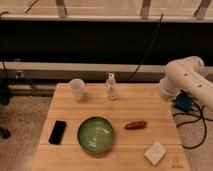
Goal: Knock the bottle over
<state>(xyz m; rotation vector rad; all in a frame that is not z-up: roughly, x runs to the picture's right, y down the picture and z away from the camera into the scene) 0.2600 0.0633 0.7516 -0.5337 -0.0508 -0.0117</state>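
Wooden table point(140, 107) with the bottle point(110, 86) standing upright near the far edge, right of the white cup point(77, 89) and apart from it. Nearer the camera lie a black phone point(57, 132), green bowl point(95, 134), reddish-brown item point(135, 125) and pale square pad point(155, 152) (left to right). The white arm point(182, 80) bends in at the table's right edge, well apart from the bottle; the gripper's state cannot be told.
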